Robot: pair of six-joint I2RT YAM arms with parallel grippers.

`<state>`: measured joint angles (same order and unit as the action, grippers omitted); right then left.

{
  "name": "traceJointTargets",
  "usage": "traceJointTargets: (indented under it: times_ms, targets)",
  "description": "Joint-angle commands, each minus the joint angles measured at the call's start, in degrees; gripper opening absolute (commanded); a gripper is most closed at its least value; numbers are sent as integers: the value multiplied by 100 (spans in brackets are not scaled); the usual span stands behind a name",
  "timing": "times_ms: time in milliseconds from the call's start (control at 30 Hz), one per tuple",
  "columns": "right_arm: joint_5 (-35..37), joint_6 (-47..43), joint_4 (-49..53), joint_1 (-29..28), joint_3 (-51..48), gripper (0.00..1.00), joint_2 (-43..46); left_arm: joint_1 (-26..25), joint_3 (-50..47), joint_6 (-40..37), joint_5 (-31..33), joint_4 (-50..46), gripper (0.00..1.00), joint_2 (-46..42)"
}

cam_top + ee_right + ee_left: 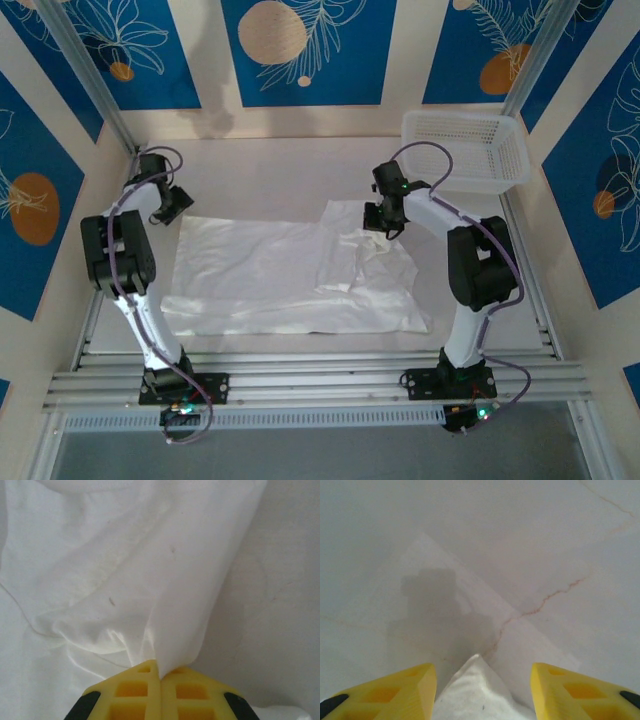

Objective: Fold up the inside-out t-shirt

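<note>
From above, the t-shirt (290,275) lay spread and wrinkled across the surface (270,165). At the left wrist, the left pincer (481,677) gaped wide, gripping nothing, with a shirt corner lying between its jaws. At the right wrist, the right pincer (160,672) was clamped on a raised fold.

No legible text, label or number anywhere.
</note>
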<state>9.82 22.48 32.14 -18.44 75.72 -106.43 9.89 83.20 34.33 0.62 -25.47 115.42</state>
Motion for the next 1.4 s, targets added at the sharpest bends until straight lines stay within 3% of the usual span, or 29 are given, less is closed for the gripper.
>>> traceJointTargets:
  times_ms: [0,167,367,567,767,1367]
  targets:
    - [-156,64,-15,-19,20,5,-53,-12,145,-178,-56,-374,53,266]
    - [-169,46,60,-10,46,5,-88,-98,466,-439,-56,-616,51,602]
    - [-212,82,47,-9,46,5,-130,-131,773,-438,318,-1100,33,899]
    - [-323,168,60,14,153,5,-240,-155,926,-482,98,-1185,23,1080]
    - [-310,277,47,50,188,4,-261,-158,1003,-464,-44,-1158,0,975]
    - [-561,178,-142,594,-187,4,83,-57,139,-86,717,-1151,0,-459]
